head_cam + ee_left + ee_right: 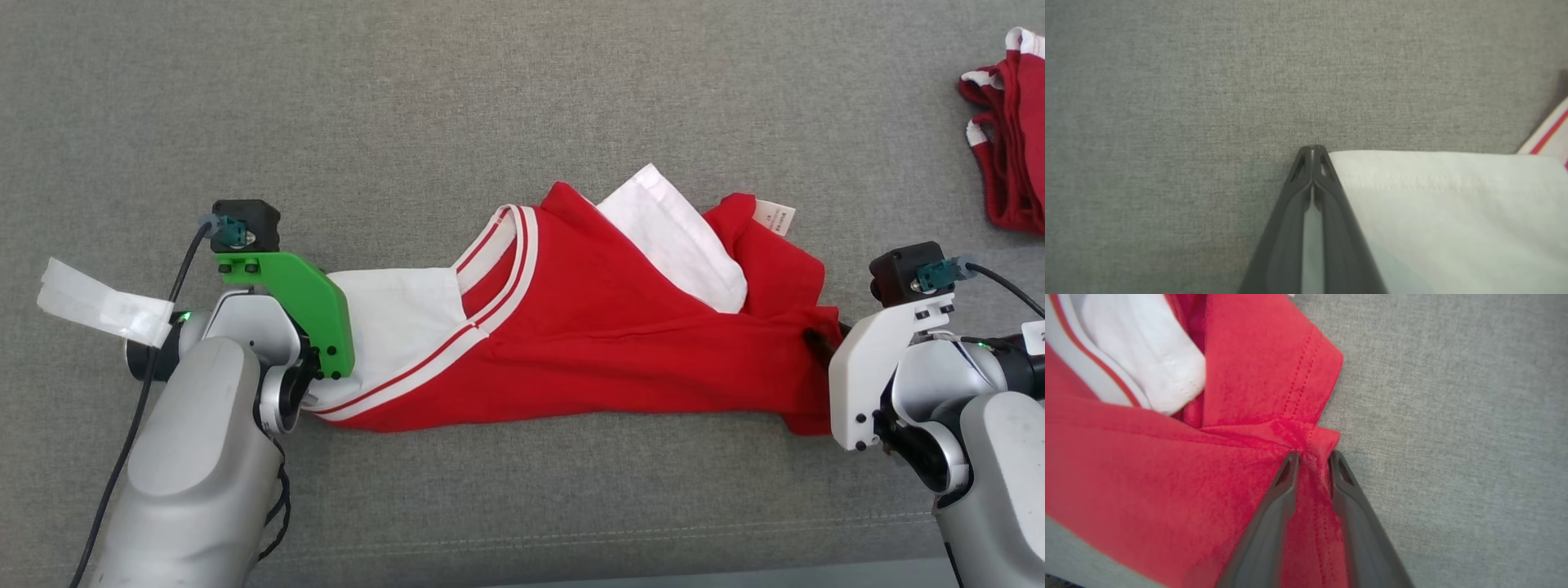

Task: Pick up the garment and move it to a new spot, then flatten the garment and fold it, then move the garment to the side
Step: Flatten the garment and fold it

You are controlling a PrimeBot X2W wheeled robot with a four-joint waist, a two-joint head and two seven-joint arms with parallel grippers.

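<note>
The garment, a red shirt with white sleeves and a red-striped white collar, lies crumpled and pulled lengthwise across the grey fabric surface. My left gripper is shut on the hem of its white sleeve, and a strip of white cloth shows between the fingers. In the head view, that wrist's green bracket sits over the garment's left end. My right gripper pinches a bunched fold of red cloth at the garment's right end, with the jaws narrowly apart around it. Its dark tip meets the red edge.
A second red and white garment lies folded at the far right edge. A strip of white tape hangs from my left wrist. The surface's front edge runs along the bottom. Bare grey fabric spreads above and below the shirt.
</note>
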